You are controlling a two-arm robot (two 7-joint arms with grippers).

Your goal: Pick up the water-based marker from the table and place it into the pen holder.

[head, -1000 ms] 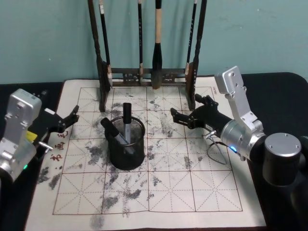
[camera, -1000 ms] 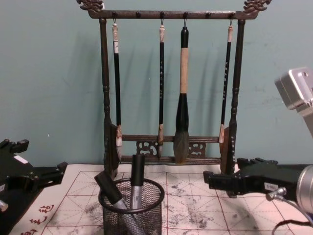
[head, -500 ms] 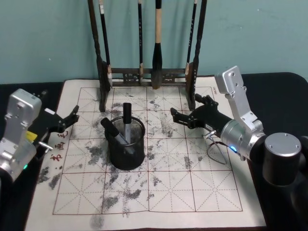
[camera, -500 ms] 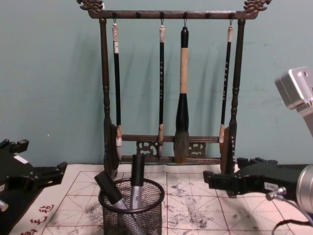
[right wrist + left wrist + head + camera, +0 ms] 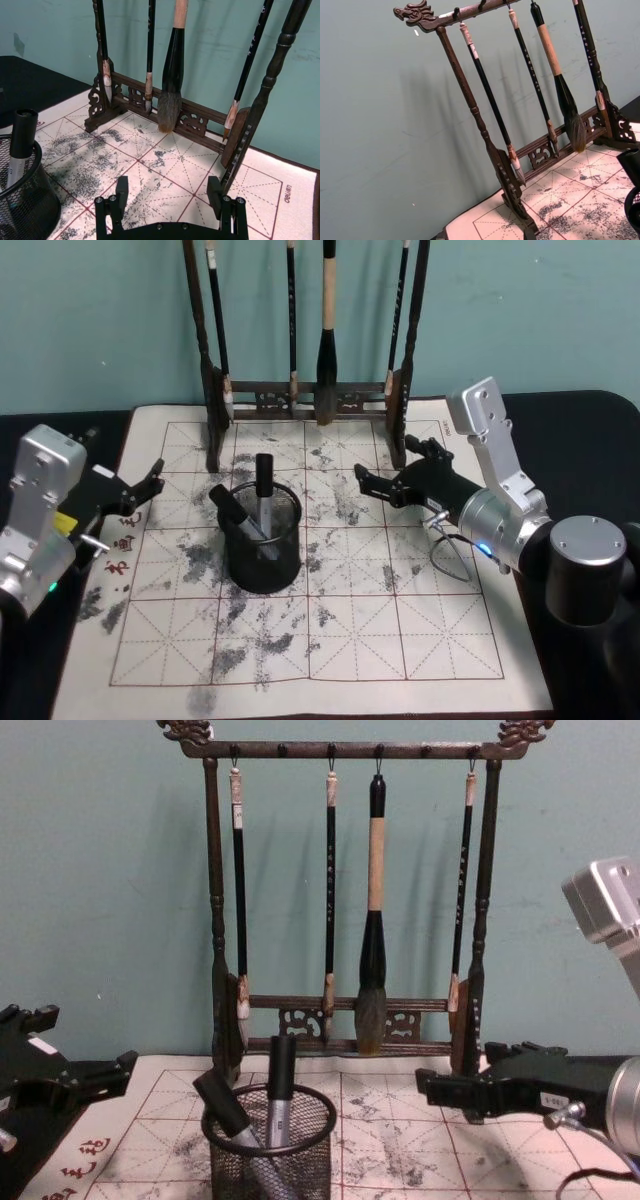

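**Both jaws open and empty, markers standing in the pen holder**

Head view: the right gripper (image 5: 385,475) has its jaws spread wide with nothing between them; it hangs over the practice mat (image 5: 400,630), to the right of the pen holder (image 5: 262,545) and apart from it. The left gripper (image 5: 150,483) also stands with its jaws apart and holds nothing, at the left edge of the mat. The pen holder sits on the mat in front of the brush rack (image 5: 305,395). Two markers are inside it: one marker (image 5: 263,480) stands nearly upright, and a second marker (image 5: 228,506) leans to the left (their black caps rise above the rim).

Left wrist view: the brush rack with its hanging brushes (image 5: 565,95) stands on the mat before the green wall.

Right wrist view: the two black fingers (image 5: 120,192) of the right gripper are well separated, with bare mat between them. The pen holder is at the edge, with the upright marker in it.

Chest view: the right gripper comes in from the right, level with the upper part of the pen holder. The left gripper is low at the left edge. Both markers rest inside the mesh cup, one upright and one tilted.
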